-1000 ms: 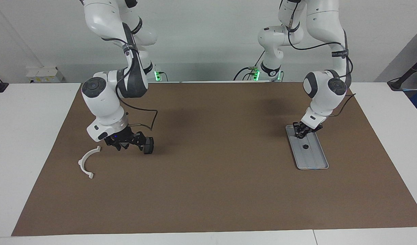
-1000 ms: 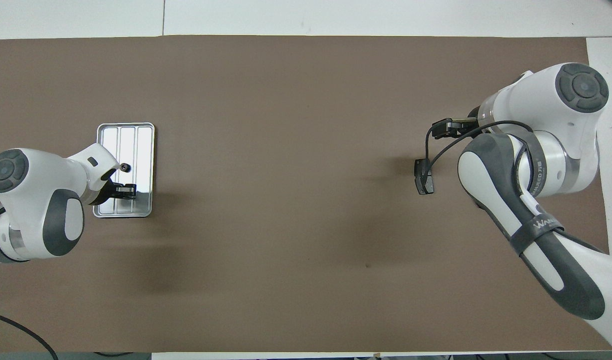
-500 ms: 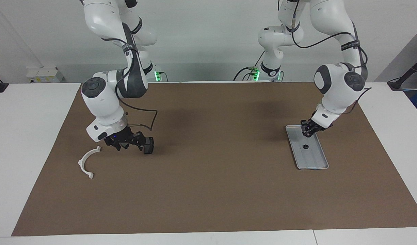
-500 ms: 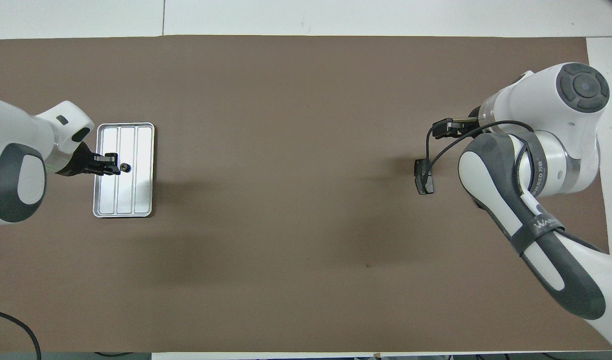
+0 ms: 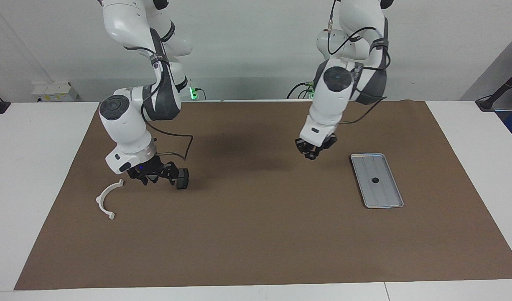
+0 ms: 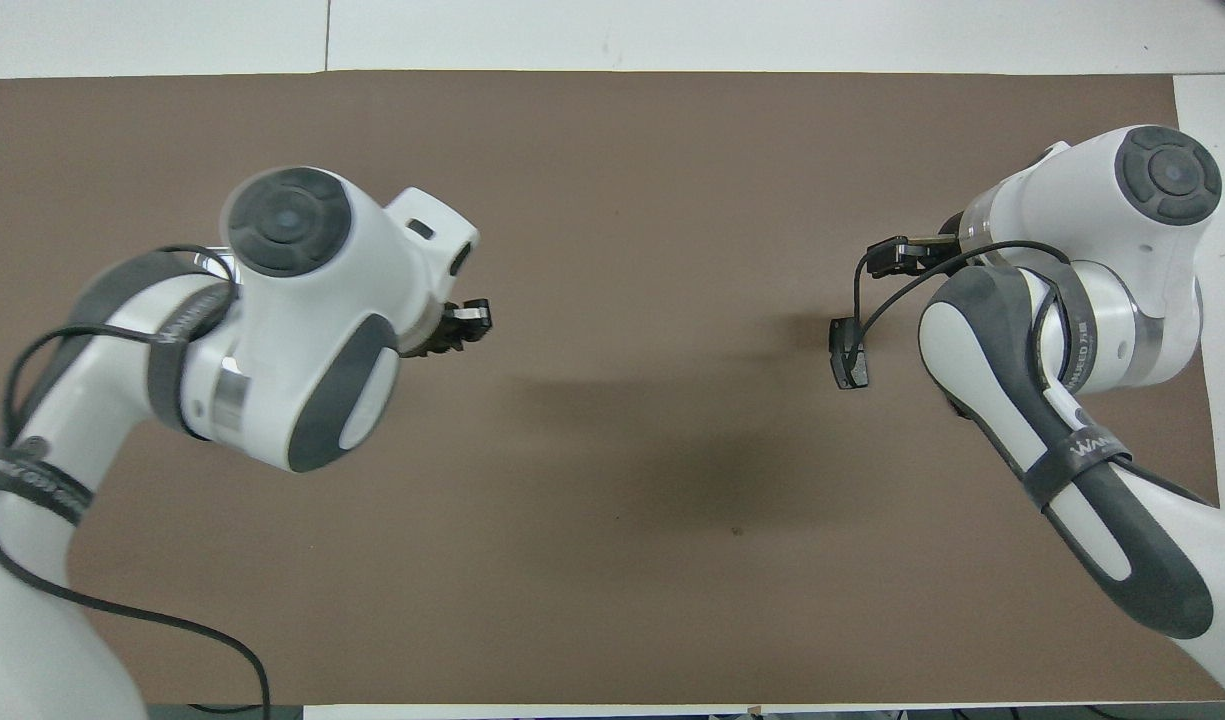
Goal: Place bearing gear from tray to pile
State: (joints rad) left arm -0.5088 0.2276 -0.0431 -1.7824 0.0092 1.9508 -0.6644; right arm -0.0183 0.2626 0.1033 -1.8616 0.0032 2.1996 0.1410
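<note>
Overhead, brown mat point(image 5: 256, 234), white table point(image 5: 30, 167)

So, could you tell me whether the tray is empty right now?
Not empty: the tray holds one small dark part lying near its middle in the facing view.

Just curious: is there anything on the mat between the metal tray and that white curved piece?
Yes: in the facing view a small dark block stands between tray and white curved piece, near the latter; the rest is bare mat.

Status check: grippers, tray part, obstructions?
Left gripper raised over bare mat beside tray. Right gripper open, waiting beside white bracket. Small dark part lies on tray. Nothing in the way.
</note>
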